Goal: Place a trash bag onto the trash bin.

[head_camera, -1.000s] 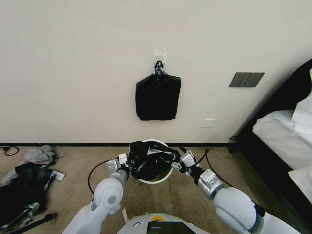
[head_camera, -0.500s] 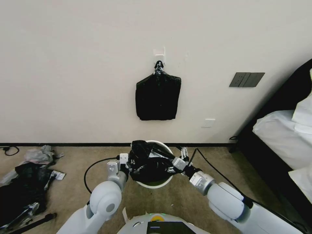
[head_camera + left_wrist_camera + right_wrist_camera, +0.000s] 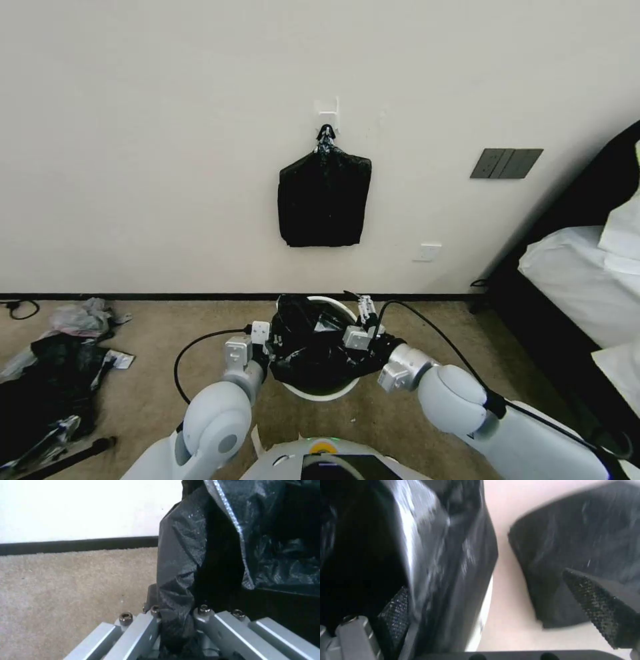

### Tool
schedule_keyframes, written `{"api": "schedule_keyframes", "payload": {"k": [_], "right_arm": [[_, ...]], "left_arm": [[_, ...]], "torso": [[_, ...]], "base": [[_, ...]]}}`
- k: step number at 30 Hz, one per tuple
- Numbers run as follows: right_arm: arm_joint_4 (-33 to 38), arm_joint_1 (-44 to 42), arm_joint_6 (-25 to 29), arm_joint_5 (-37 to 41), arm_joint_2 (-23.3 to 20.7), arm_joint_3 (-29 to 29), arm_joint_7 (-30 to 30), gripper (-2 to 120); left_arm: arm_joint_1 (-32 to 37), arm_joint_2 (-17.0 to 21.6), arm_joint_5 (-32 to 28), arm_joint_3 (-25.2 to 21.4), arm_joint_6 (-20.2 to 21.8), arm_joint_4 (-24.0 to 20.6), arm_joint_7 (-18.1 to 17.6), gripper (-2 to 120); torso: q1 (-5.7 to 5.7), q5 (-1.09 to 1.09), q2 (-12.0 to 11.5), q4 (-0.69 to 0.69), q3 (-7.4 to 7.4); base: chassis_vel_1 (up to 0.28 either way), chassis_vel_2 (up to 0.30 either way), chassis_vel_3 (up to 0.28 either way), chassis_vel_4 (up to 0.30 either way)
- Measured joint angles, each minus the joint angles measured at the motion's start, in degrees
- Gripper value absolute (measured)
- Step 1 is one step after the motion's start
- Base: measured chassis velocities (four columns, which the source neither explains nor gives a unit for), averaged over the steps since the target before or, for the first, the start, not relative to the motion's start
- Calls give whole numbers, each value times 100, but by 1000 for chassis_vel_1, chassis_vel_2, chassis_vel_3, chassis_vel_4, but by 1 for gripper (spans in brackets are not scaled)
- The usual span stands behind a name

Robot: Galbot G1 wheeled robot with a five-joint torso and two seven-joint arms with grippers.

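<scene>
Beige carpet floor [image 3: 133, 387] below a pale wall [image 3: 167, 133], with a flat sheaf of black bags [image 3: 325, 200] hung on it from a clip. Directly below that sheaf, cream-white trash bin [image 3: 321, 392] upright on the carpet, mouth up, near rim bare and far rim peeping out behind the film. Across that mouth, glossy black trash bag [image 3: 312, 340], wrinkled and bunched, long axis running side to side between the two arms, bulk heaped over the bin top and sagging inside.

Left pincer [image 3: 270, 343] at the bag's left end, just beside the bin rim, clamped narrow on a gathered fold of the film; in the left wrist view, that fold [image 3: 176, 620] squeezed between the metal fingers, the bag's open hem rising away from them.

Right pincer [image 3: 363, 315] at the bag's right end, above the far right of the rim, spread wide: one textured pad [image 3: 395, 610] pressed against the film [image 3: 453, 555], the other pad [image 3: 593, 597] well apart and bare.
</scene>
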Motion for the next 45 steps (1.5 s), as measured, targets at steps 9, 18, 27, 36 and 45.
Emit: {"api": "schedule_keyframes", "payload": {"k": [9,18,27,36,45], "right_arm": [[-3,-116,935,-648,116,78,107,100],[-76,-244,1384,-896,175,184,426,71],[-100,-448,1677,-361,138,252,721,39],[-96,-441,1756,1423,23,330,870,4],[-208,-173,1726,3174,-18,435,857,0]], "left_arm": [[-25,-30,-434,-3,45,-12,-151,1],[-25,-13,-654,-77,52,-26,-208,1],[-66,29,-715,-127,51,-17,-199,1],[-43,156,-645,-226,17,-36,-1,1],[94,293,-164,-268,-109,-73,460,1]], "torso": [[0,0,0,-1,0],[0,0,0,0,0],[0,0,0,0,0],[0,0,0,-1,0],[0,1,0,-1,0]], "base": [[0,0,0,0],[0,0,0,0],[0,0,0,0],[0,0,0,0],[0,0,0,0]]}}
